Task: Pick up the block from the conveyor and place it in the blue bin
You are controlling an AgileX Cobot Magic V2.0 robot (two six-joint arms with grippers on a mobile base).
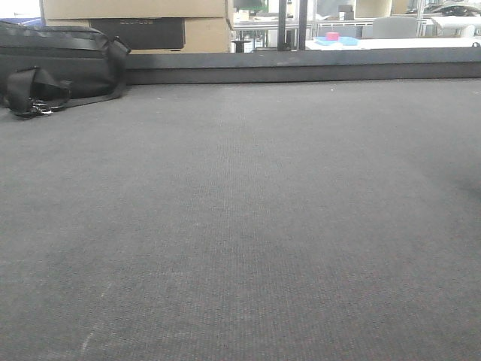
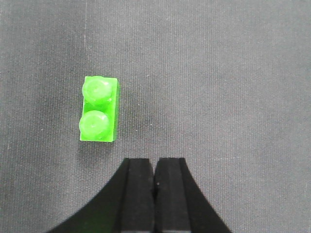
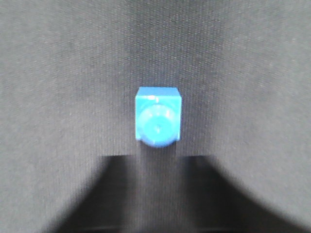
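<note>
conveyor (image 1: 240, 226) fabric, dark grey and woven, filled every view, with a black bag (image 1: 52, 64) lying at its far left by the low rim. a green two-stud block (image 2: 99, 109) lay flat on it, just ahead and left of the left gripper (image 2: 155, 162), whose black pads were pressed together on nothing. the right gripper (image 3: 158, 162) was blurred, but its fingers seemed spread apart, with a blue one-stud block (image 3: 157, 116) on the belt just ahead of the gap.

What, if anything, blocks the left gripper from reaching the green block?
Probably nothing, so yes: the green block lies alone on the conveyor, just ahead of the left gripper and off to image-left. Its jaws are shut, though, so it must open and shift over first.
</note>
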